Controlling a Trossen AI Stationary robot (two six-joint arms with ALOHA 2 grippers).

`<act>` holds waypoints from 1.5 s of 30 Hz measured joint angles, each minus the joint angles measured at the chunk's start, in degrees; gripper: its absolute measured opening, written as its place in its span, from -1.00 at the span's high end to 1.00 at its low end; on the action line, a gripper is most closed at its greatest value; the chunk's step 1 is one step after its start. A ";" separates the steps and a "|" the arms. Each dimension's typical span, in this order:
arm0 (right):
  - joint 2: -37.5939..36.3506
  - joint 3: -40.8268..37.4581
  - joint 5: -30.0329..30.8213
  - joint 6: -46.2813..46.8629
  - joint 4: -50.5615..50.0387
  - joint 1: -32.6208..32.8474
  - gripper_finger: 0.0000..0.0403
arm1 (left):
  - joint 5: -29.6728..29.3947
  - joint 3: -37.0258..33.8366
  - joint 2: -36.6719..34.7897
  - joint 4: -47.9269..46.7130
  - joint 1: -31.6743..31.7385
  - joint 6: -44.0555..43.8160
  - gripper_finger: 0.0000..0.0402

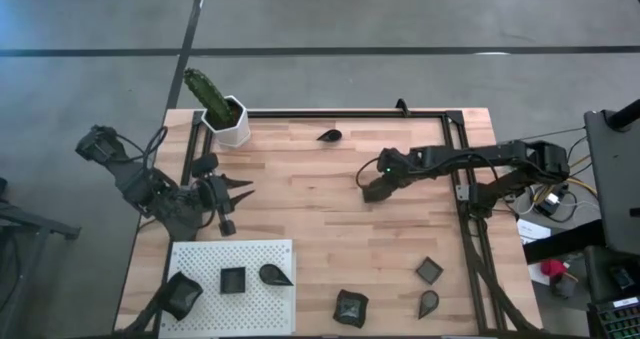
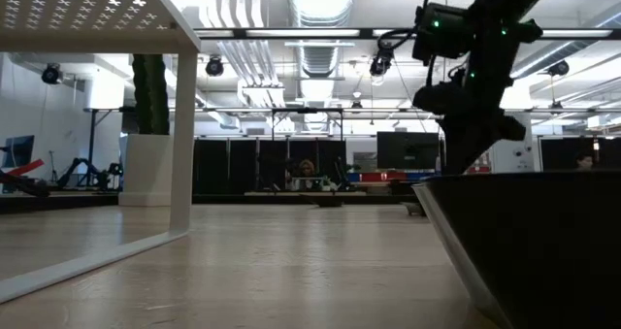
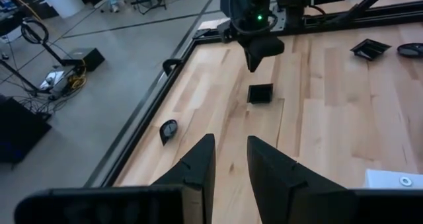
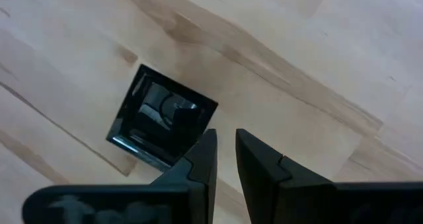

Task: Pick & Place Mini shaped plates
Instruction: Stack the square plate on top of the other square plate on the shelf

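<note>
A pale wooden table carries small, glossy, near-black mini plates — square and teardrop-shaped. One square plate lies flat on the wood directly below the right gripper, whose fingers stand slightly parted, holding nothing. The left gripper waits — narrowly open, empty — near a white perforated board.

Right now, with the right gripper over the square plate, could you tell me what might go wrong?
The right gripper hangs at the edge of the square plate, fingers close together and not astride its rim. If it descends like this, it could press on the rim and flip or shove the plate. The white board already carries three plates, so a placement there might knock one.
</note>
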 joint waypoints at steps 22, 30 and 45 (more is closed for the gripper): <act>0.00 -10.78 -2.90 7.09 17.21 0.02 0.73 | 0.28 0.00 0.00 0.32 0.09 0.81 0.59; 0.01 -13.14 -3.51 8.12 22.11 0.04 0.73 | 0.44 0.00 0.00 0.31 0.09 0.80 0.59; 0.02 -13.55 -3.52 7.48 22.40 0.04 0.73 | 0.49 0.00 0.00 0.31 0.09 0.77 0.59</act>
